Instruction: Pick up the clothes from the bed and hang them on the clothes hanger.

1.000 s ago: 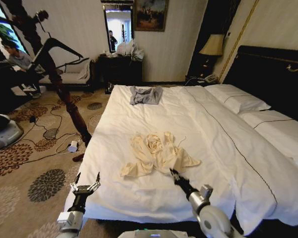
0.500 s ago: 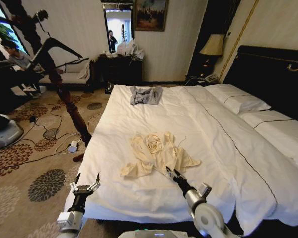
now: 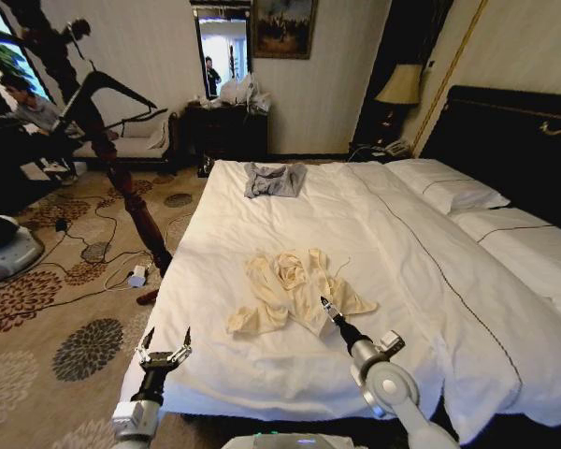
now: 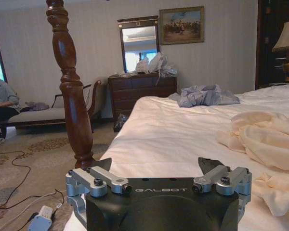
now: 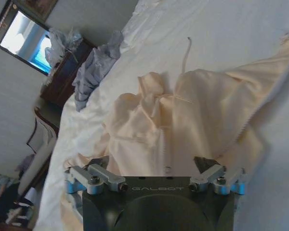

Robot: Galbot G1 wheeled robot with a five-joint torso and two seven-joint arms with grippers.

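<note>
The clothes (image 3: 294, 288), a cream long-sleeved garment, lie crumpled in the middle of the near half of the white bed (image 3: 374, 234). My right gripper (image 3: 328, 306) is open just over the garment's near edge. In the right wrist view its fingers (image 5: 205, 164) straddle the cream fabric (image 5: 183, 115) with nothing held. At the bed's near left corner, my left gripper (image 3: 165, 344) stands open and empty, and the clothes (image 4: 265, 139) lie to its right. The thin black clothes hanger (image 3: 122, 86) hangs on the coat stand at the far left.
A dark wooden coat stand (image 3: 131, 201) rises from the carpet left of the bed. A small grey garment (image 3: 274, 179) lies at the bed's far end. Cables and a power strip (image 3: 136, 277) lie on the floor. Pillows (image 3: 444, 187) sit against the dark headboard (image 3: 514, 140) on the right.
My right gripper has moved forward across the sheet to the garment's near edge and turned at the wrist. The left gripper has hardly moved.
</note>
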